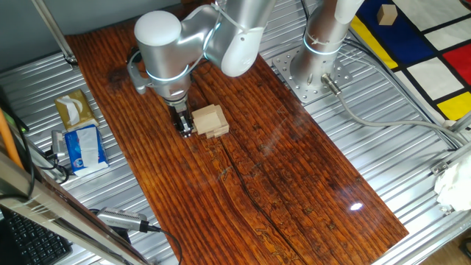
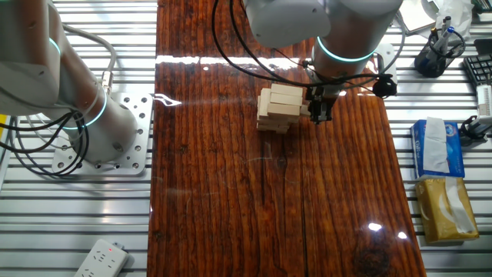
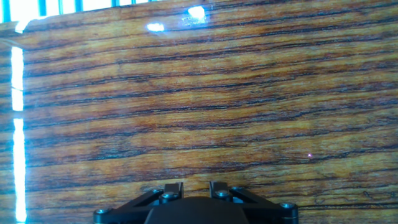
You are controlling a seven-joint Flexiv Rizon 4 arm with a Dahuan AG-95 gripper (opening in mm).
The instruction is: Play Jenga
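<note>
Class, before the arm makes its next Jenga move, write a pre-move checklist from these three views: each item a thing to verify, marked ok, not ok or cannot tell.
1. Jenga tower standing, layers stacked crosswise: ok.
2. End effector low beside the tower, near the table: ok.
3. End effector touching a block: cannot tell; both fixed views show it very close.
4. Jaws open or shut: cannot tell; the hand view shows only the finger bases.
5. Tower visible in the hand view: not ok; only wood grain shows.
6. Tissue packs away from the tower: ok.
</note>
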